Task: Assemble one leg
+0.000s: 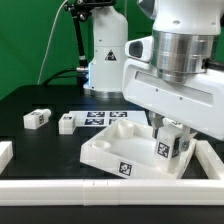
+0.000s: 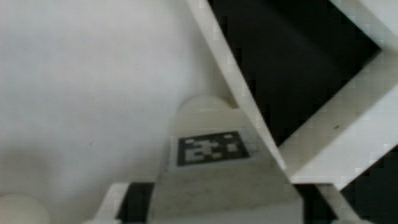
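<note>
Between the jaws (image 1: 172,146) sits one leg (image 1: 170,148), tags facing the camera, so they look clenched on it, though the exterior view hides the fingertips. Wrist view shows a tagged white piece (image 2: 214,150) running down toward the fingers (image 2: 128,200), with the panel's rim crossing at about 2 o'clock. Leg is held low over the tabletop panel (image 1: 120,152), near its corner at roughly 3 o'clock from the panel's centre; can't tell if it's touching or seated. Two more legs lie loose on the black surface (image 1: 40,140) at about 10 o'clock from the panel: one (image 1: 37,118) further out, one (image 1: 67,123) just beside the marker board (image 1: 105,117).

My read: this is the insert/screw-in stage. Keep the leg upright, centre it on the corner socket before pushing, hold grip firm while twisting, and watch the panel doesn't slide
</note>
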